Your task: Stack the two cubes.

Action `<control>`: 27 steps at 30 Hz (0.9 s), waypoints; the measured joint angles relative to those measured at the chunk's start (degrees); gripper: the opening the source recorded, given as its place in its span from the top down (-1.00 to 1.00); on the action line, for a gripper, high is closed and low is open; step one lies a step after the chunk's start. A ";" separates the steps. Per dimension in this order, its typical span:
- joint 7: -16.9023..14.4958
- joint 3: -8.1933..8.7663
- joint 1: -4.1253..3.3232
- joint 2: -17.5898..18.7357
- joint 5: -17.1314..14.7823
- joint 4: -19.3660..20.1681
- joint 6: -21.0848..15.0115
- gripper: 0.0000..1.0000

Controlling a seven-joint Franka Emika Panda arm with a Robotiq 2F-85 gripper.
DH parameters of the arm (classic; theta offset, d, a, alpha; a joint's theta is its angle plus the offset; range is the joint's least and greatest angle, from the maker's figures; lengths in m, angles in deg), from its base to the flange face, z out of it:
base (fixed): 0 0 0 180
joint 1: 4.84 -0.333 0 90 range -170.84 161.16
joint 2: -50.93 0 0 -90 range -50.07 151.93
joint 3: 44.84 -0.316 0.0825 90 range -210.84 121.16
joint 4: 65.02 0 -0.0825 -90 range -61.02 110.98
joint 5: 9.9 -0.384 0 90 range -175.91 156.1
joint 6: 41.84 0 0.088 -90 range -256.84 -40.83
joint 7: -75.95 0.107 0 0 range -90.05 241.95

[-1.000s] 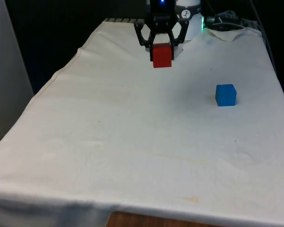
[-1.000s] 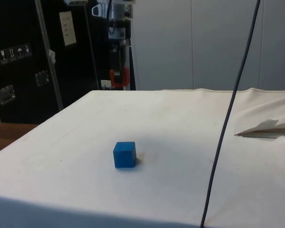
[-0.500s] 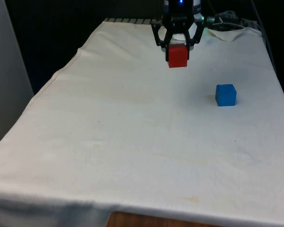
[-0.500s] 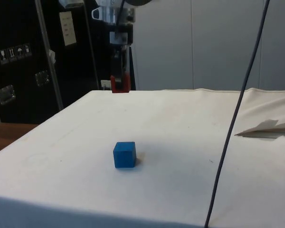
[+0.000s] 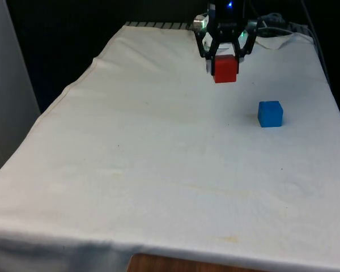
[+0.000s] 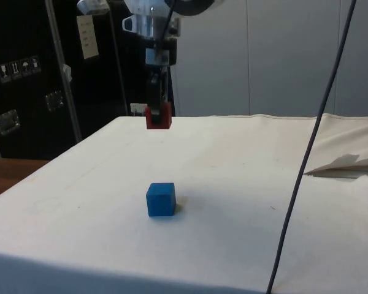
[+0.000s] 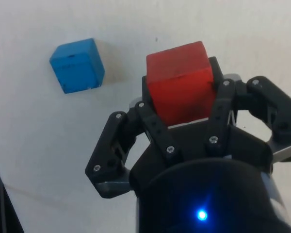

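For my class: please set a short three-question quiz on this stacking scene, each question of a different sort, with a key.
1. True or false: the red cube rests on the cloth.
2. Multiple choice: the blue cube is (A) in the gripper, (B) alone on the cloth, (C) under the red cube.
3. Fill in: in the front view, the blue cube lies to the red cube's ____.

Key:
1. False; the gripper holds it in the air.
2. B.
3. Right.
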 measured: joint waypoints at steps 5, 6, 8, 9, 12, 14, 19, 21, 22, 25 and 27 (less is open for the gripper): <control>1.26 -0.74 0.00 0.00 0.00 0.92 -1.03 1.00; 1.55 -0.92 0.00 0.00 0.00 1.09 -1.15 1.00; 1.89 -1.09 0.00 0.00 0.00 1.20 -1.20 1.00; 2.23 -1.26 0.00 0.00 0.00 1.32 -1.32 1.00; 3.21 -1.83 0.00 0.00 0.00 1.78 -1.83 1.00; 3.72 -2.23 0.00 0.00 0.00 2.18 -2.23 1.00; 5.21 -3.38 0.00 0.17 0.00 2.64 -2.75 1.00; 5.73 -3.90 0.00 0.40 0.00 2.69 -2.81 1.00; 6.02 -4.13 0.00 0.57 0.00 2.69 -2.86 1.00; 6.93 -4.93 0.00 1.15 0.06 2.69 -3.15 1.00; 7.85 -5.73 0.00 1.66 0.06 2.58 -3.27 1.00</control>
